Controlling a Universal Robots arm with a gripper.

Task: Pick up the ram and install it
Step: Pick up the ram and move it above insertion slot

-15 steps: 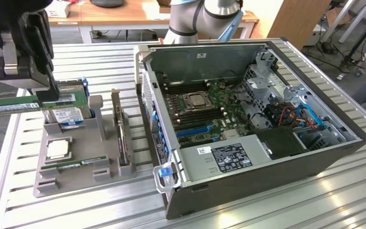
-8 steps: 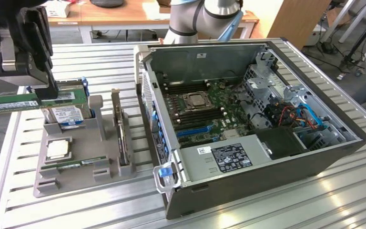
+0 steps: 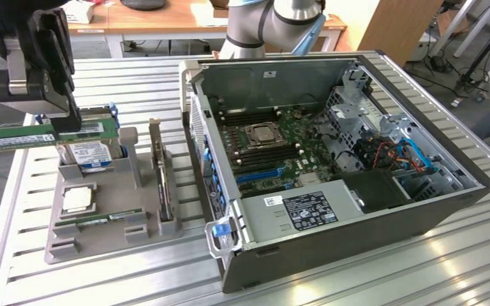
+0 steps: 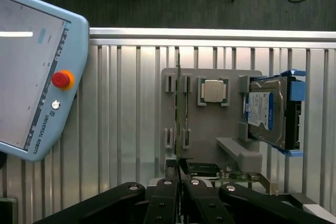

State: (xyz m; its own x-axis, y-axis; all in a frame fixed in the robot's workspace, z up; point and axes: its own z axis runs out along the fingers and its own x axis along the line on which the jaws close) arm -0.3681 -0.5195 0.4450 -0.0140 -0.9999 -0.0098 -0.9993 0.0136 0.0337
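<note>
Ribbed aluminium counter [image 3: 398,268], with a wooden desk [image 3: 168,19] behind it. An open computer case [image 3: 330,255] lies on its side toward the exterior view's right, motherboard [image 3: 270,153] exposed. A grey fixture [image 3: 100,242] sits toward the exterior view's left, just beside the case.

Fixture contents, exterior view: hard drive [image 3: 90,156] at the far end, square processor [image 3: 79,199] near the middle, expansion card [image 3: 155,172] upright along the side nearest the case.

Tool [image 3: 64,127]: raised above the near end of the fixture, on the exterior view's left. Jaws drawn in narrow and clamped on the ram [image 3: 15,139].

Ram: clear of the fixture, in the air, long axis roughly level and flat faces upright. The grip falls off-centre, nearer the end toward the case. The longer free part, bearing the white label, runs out to the exterior view's left and past the counter's edge as seen from there. It hangs high above the fixture's near end and well apart from the case interior.

Wrist view: the tool [image 4: 179,179] has its black fingers [image 4: 163,195] closed together. The ram [image 4: 178,103] appears edge-on as a thin line running out from between them, over the fixture [image 4: 210,129]. Processor [image 4: 212,90] and hard drive [image 4: 270,111] show beyond it. A teach pendant [image 4: 31,72] with a red button overlaps one edge of the counter [image 4: 126,129].
</note>
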